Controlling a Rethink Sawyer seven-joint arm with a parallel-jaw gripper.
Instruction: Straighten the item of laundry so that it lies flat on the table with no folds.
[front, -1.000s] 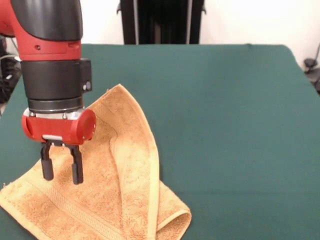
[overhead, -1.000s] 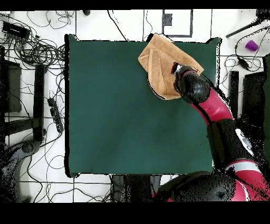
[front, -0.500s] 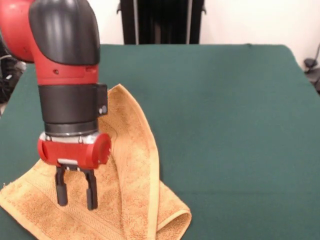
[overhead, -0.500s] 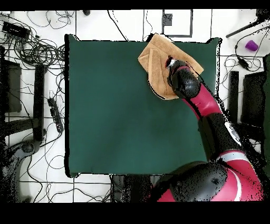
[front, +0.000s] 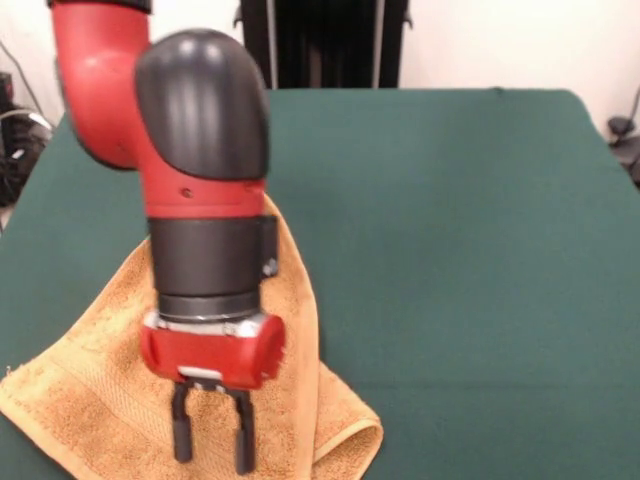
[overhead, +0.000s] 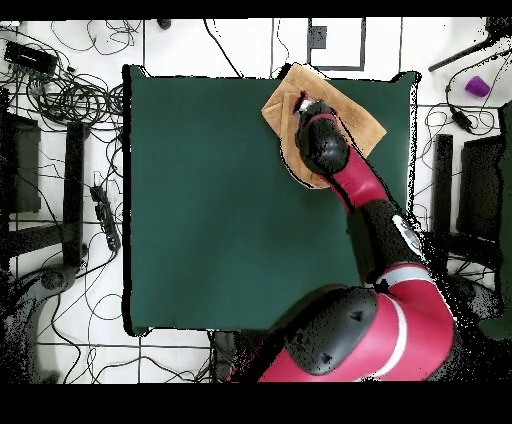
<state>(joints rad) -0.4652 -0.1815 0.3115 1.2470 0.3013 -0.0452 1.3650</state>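
Note:
The item of laundry, a golden-orange towel (front: 85, 395), lies folded at the lower left of the front view. A long flap is doubled over along its right side and ends in a rolled corner (front: 355, 440). My gripper (front: 212, 442) hangs tilted over the towel's near part. It is open, with nothing between its black fingers (front: 182, 440), and their tips are close above the cloth. In the overhead view the towel (overhead: 358, 115) sits by the far right corner of the green table (overhead: 210, 220), and the arm's wrist (overhead: 322, 145) covers the gripper.
The towel's near edge runs close to the table's front edge in the front view. A black stand (front: 320, 45) rises behind the table. Cables (overhead: 70, 90) litter the floor on the left of the overhead view, and a small purple object (overhead: 477, 86) lies at its right.
The arm has swung rightward and nearer in the front view, carrying the open gripper across the towel toward its near edge. The towel's shape is unchanged.

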